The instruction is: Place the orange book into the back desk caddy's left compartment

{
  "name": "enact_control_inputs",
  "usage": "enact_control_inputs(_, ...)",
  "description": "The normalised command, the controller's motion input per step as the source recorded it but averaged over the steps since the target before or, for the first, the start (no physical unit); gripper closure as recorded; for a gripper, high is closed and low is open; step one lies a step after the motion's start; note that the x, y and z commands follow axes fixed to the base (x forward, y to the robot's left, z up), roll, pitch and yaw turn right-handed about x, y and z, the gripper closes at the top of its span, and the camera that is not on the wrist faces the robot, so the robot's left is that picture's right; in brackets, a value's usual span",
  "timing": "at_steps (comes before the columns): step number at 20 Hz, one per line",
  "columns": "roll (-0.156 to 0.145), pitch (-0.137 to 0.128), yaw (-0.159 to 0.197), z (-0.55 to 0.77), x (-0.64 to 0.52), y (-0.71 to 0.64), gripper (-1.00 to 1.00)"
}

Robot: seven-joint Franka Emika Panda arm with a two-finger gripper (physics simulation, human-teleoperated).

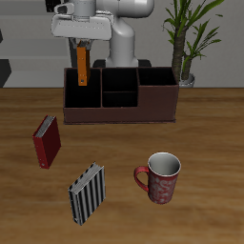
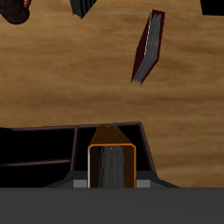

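Wooden table (image 1: 210,143), potted plant (image 1: 189,38) at back. Gripper (image 1: 84,40) pinches the orange book (image 1: 83,67), long axis vertical, above the caddy (image 1: 119,95)'s left compartment (image 1: 83,95).

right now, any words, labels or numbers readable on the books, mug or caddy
None: no text shows in either view.
orange book: plain cover.
dark red book: plain cover.
striped book: stripes only.
mug: blurred pattern, no letters.
back desk caddy: unmarked.
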Motion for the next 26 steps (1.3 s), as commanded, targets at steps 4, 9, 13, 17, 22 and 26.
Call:
enact_control_inputs(4,-0.02,0.037,-0.036,-0.06,0.07,-0.07,1.0)
enact_control_inputs(9,-0.012,0.024,-0.012,-0.09,0.08,-0.06,1.0)
enact_control_inputs(13,-0.003,0.05,-0.023,-0.17,0.06,-0.03,1.0)
enact_control_inputs(17,0.029,0.091,-0.065,-0.18,0.0,0.02,1.0)
enact_control_inputs(22,-0.006,0.013,-0.006,-0.09,0.04,-0.07,1.0)
enact_control_inputs(26,0.008,0.006,0.006,-0.14,0.07,-0.04,1.0)
